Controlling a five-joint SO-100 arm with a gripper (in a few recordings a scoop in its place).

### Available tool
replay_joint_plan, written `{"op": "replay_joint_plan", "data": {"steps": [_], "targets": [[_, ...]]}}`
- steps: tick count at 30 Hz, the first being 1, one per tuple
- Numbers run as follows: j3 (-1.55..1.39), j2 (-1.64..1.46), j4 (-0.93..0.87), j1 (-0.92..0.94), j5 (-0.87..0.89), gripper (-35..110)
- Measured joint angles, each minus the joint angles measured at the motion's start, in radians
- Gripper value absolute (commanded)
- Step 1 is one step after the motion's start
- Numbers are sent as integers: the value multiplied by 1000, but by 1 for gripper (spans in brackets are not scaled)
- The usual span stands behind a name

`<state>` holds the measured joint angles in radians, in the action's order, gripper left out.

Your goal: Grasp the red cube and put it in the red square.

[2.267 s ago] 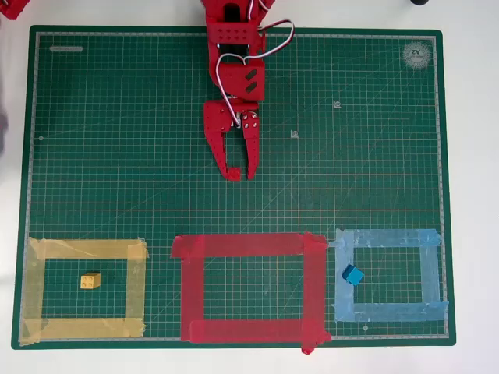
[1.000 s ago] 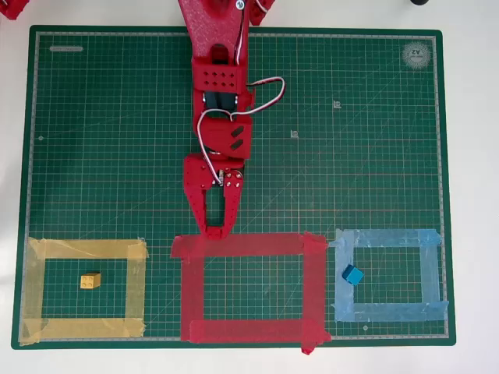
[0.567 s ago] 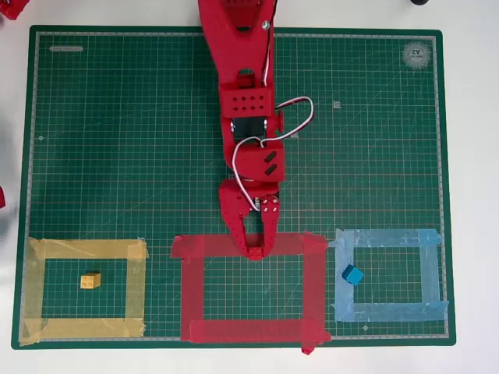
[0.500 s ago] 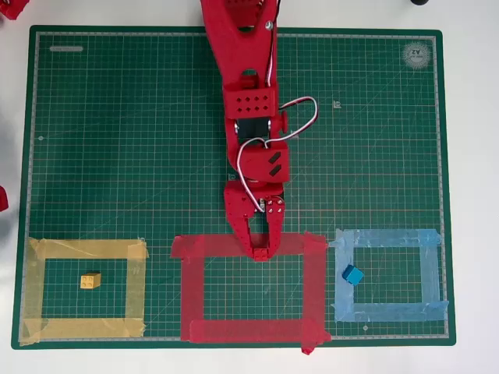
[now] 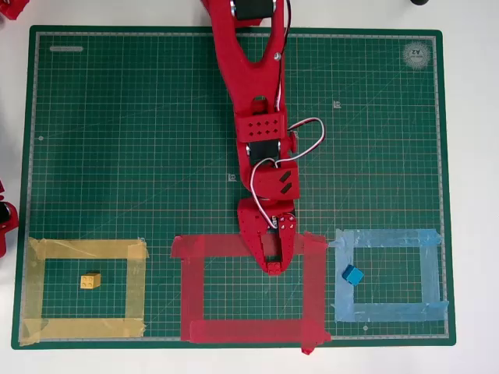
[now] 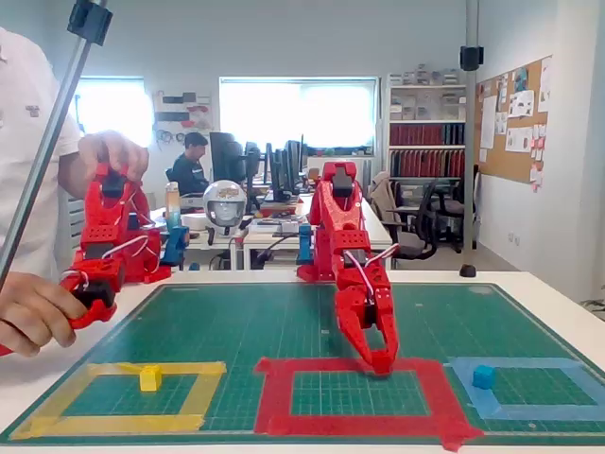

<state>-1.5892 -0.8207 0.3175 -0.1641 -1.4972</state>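
Gripper (image 5: 274,263) of the red printed arm has been carried from mid-mat to the top strip of the red square (image 5: 193,292), a large frame of wide red tape on the green cutting mat (image 5: 117,140). Its fingertips are drawn close. The tiny red studded cube is held between them, red against red. Release inside is judged near.

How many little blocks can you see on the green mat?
2. A yellow block sits inside the yellow tape frame, and a blue block sits inside the blue tape frame. A red one is held in the gripper.
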Motion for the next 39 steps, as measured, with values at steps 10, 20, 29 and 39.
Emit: {"op": "replay_joint_plan", "data": {"steps": [10, 20, 29, 39], "targets": [[31, 20, 0, 0, 0, -1], [31, 20, 0, 0, 0, -1], [31, 20, 0, 0, 5, 4], [26, 20, 31, 0, 3, 9]]}}
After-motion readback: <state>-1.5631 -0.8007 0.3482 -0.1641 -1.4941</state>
